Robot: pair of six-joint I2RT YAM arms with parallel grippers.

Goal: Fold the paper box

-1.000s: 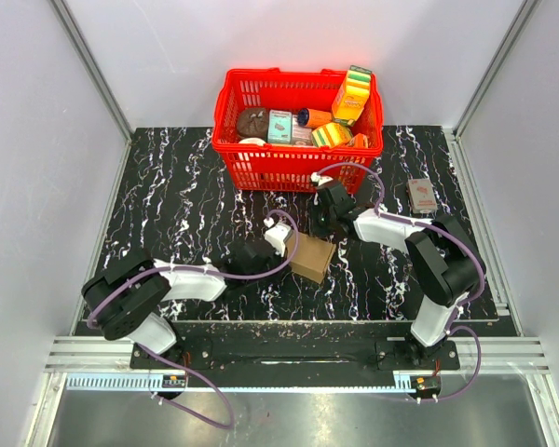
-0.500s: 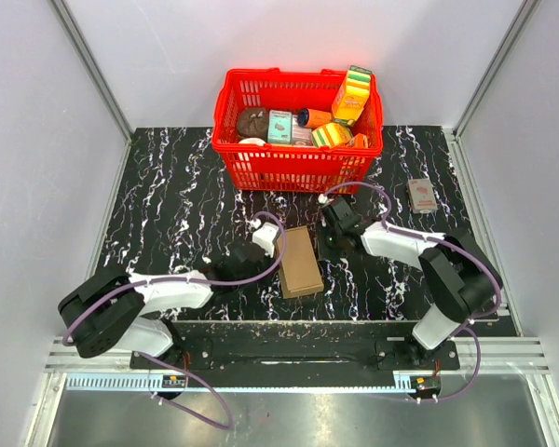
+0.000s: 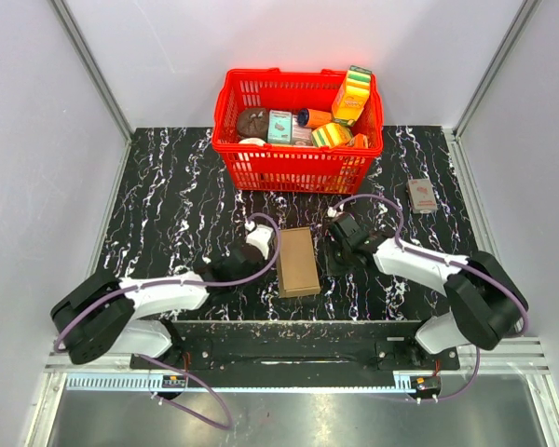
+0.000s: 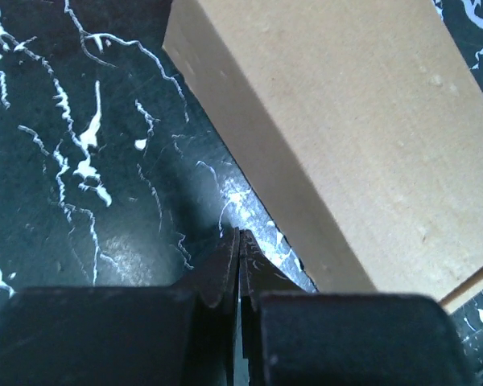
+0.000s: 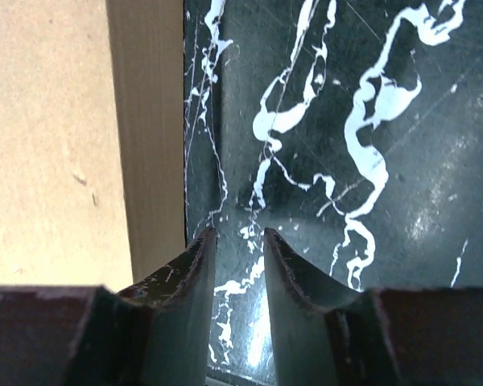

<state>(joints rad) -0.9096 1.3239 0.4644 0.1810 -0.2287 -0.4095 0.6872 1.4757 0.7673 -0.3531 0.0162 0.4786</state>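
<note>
The box (image 3: 298, 262) now lies flat on the table (image 3: 177, 214), running 12 to 6, no longer skewed and tilted. The left end effector (image 4: 239, 237), at its 9 o'clock, is pinched together and empty. The right end effector (image 5: 238, 235), at 3 o'clock, is narrowly parted and holds nothing.

We see a black bench (image 3: 177, 205) streaked with white marbling. The brown paper box (image 3: 298, 262) lies flat on it, near the front middle. A red basket (image 3: 289, 169) stands toward the back, and a small reddish packet (image 3: 421, 196) lies at the right, well apart from the box.
</note>
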